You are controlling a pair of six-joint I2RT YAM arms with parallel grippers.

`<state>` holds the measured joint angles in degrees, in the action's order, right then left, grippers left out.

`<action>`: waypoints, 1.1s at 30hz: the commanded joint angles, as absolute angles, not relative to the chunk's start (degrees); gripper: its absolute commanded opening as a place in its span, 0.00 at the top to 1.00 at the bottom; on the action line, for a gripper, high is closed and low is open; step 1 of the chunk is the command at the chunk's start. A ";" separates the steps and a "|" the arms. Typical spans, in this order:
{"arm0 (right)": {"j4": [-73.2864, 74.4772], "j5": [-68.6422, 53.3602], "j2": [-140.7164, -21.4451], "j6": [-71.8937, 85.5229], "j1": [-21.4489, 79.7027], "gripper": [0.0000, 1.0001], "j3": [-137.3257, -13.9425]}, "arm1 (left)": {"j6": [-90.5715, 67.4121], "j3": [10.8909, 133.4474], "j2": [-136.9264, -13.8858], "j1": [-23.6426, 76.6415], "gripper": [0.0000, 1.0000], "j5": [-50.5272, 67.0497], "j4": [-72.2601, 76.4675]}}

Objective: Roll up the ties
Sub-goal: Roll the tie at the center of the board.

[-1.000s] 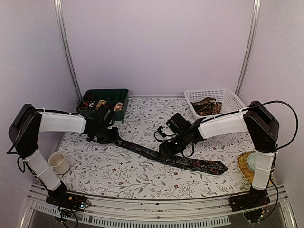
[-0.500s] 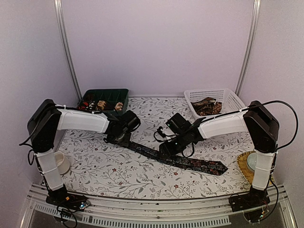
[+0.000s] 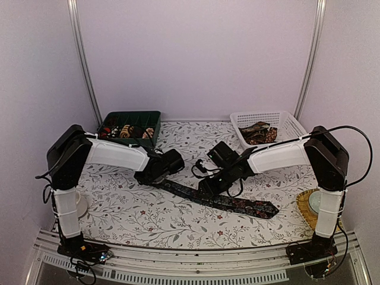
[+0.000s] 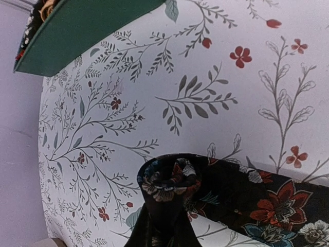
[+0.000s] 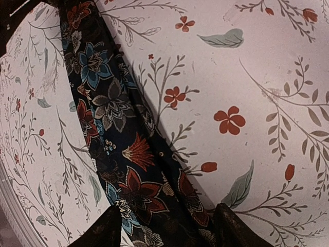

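A dark floral tie [image 3: 237, 203] lies diagonally across the patterned tablecloth, its wide pointed end at the right. My left gripper [image 3: 153, 175] is shut on the tie's narrow end, which is coiled into a small roll [image 4: 172, 177] round the fingertips [image 4: 164, 226]. My right gripper [image 3: 208, 187] is open and low over the tie's middle, with one finger [image 5: 97, 231] on each side of the flat cloth [image 5: 128, 170]. More ties [image 3: 258, 132] lie loose in the white basket. Coiled ties [image 3: 127, 130] sit in the green tray.
The dark green compartment tray [image 3: 127, 116] stands at the back left, its wall close in the left wrist view [image 4: 87, 25]. The white mesh basket [image 3: 285, 122] is at the back right. A white cup [image 3: 80, 205] stands behind the left arm. A woven mat with a cup [image 3: 312, 205] lies at the right edge.
My left gripper has turned nearly in place with the coiled narrow end in it. The flat part of the tie is shorter and its wide end has slid slightly left. The right gripper stayed.
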<state>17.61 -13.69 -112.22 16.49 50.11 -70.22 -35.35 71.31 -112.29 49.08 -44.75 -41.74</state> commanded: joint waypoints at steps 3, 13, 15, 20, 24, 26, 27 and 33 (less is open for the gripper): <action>18.72 -15.22 -114.96 16.16 50.44 0.39 -71.01 | -36.24 70.05 -114.43 50.46 1.00 -48.96 -40.75; 17.87 -16.56 -115.11 16.50 50.51 0.39 -71.00 | -33.50 66.07 -114.44 51.51 0.93 -48.22 -34.51; 17.86 -16.77 -115.22 16.59 50.48 0.39 -71.02 | -32.94 65.80 -114.19 51.86 0.92 -48.15 -33.47; 17.84 -17.43 -115.53 16.78 50.40 0.39 -70.99 | -31.23 65.11 -113.28 52.29 0.85 -46.77 -30.77; 17.84 -17.92 -115.49 16.84 50.36 0.39 -71.02 | -30.31 64.91 -113.22 52.37 0.80 -45.61 -30.17; 17.85 -18.01 -115.40 16.87 50.29 0.38 -71.01 | -29.71 64.52 -113.24 52.38 0.76 -45.05 -29.51; 17.84 -18.26 -115.32 16.96 50.08 0.38 -71.02 | -29.48 64.25 -111.61 52.38 0.75 -44.50 -29.02; 17.89 -19.23 -114.26 17.23 48.35 0.34 -71.94 | -27.73 62.40 -108.63 52.47 0.66 -42.15 -25.90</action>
<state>17.58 -17.85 -112.25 16.97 49.58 -70.22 -29.21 63.61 -111.44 51.44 -45.30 -29.34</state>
